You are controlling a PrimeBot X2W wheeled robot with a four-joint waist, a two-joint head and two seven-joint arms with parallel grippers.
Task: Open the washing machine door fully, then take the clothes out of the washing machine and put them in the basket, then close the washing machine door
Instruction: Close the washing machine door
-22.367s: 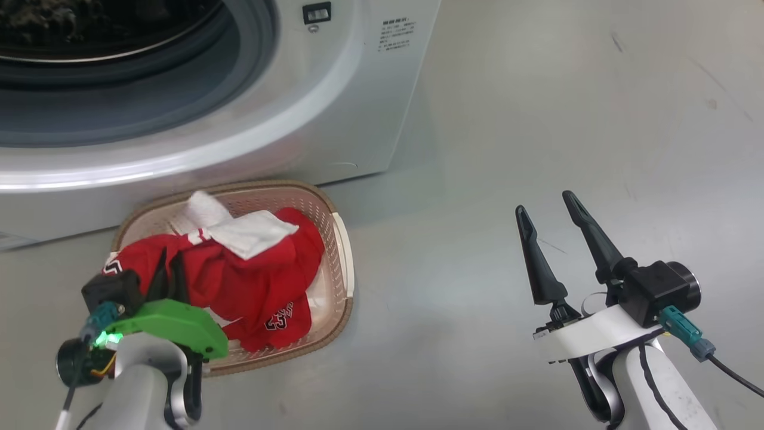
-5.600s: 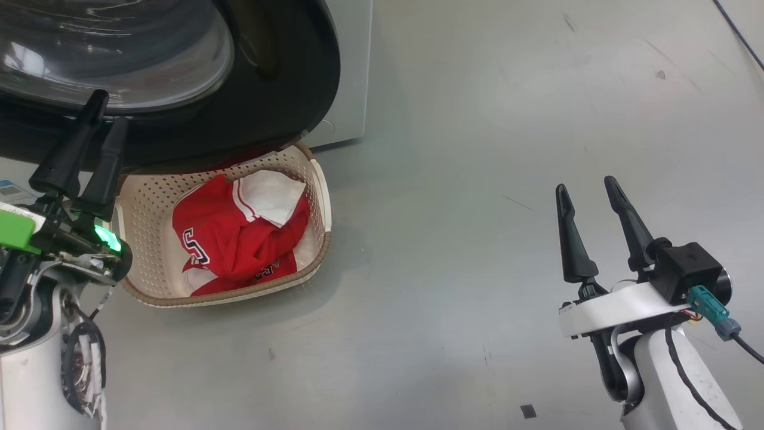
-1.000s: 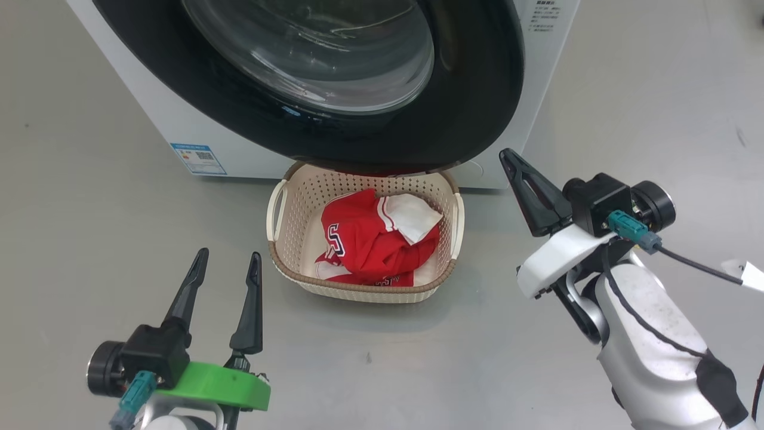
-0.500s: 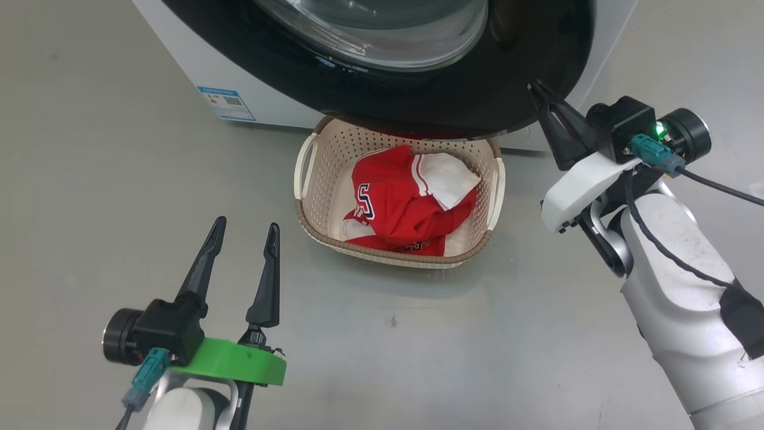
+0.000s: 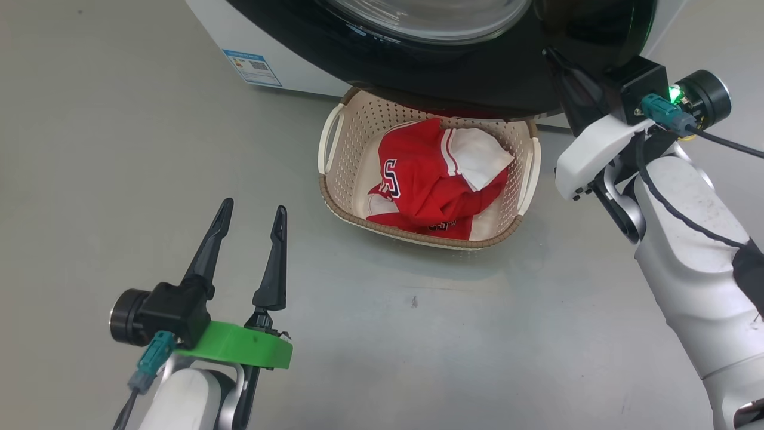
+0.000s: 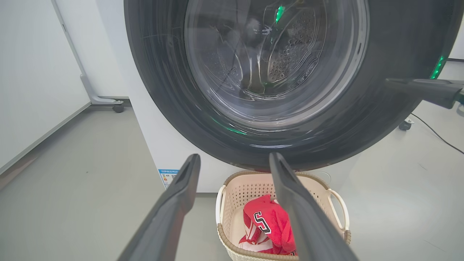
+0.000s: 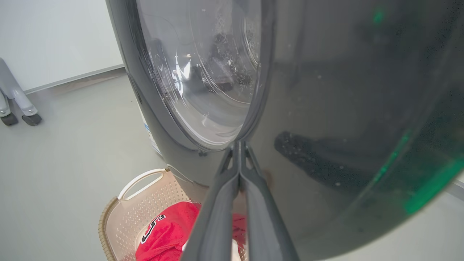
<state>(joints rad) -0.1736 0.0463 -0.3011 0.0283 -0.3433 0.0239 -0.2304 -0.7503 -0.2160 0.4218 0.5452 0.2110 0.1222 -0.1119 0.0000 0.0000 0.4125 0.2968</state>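
Grey floor (image 5: 119,119) holds the basket (image 5: 334,197) of clothes (image 5: 430,179) under the door (image 5: 477,83), whose rim the right claw (image 7: 239,148), pressed together, touches; closing seems in hand, next needing a steady inward push, while the left claw (image 5: 253,207) hangs spread.

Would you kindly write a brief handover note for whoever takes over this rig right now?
Left claw: open, empty, above the floor beside the cream perforated plastic basket.
Right claw: shut, empty, tips at the glossy black rim of the round washing machine door.
Red and white jersey clothes: in the basket, before the white front-loading washing machine.
Done: clothes unloaded.
To do: door looks nearly closed; press it home, latch not verifiable.
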